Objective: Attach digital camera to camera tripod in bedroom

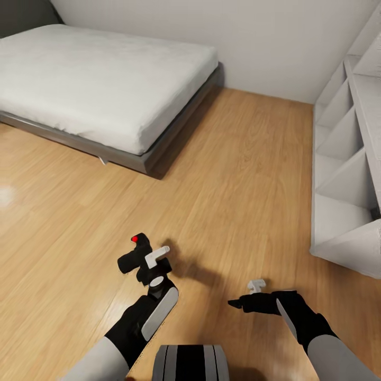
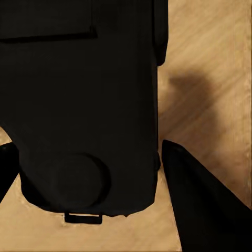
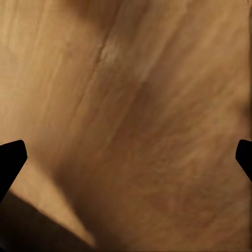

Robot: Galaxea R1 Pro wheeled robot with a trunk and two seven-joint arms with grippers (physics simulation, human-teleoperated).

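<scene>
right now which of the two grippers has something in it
The left gripper: it is shut on the black camera with the red button. The right gripper is open with only wood floor beneath it.

The black two-fingered left gripper (image 1: 138,259) is clamping a small black boxy object; the black right gripper (image 1: 236,304) is hanging spread and empty.

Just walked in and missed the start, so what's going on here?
The robot is in the bedroom, its left claw shut on the digital camera, held above the wood floor. Its right claw is open and holds nothing. A bed and white shelves are ahead.
</scene>
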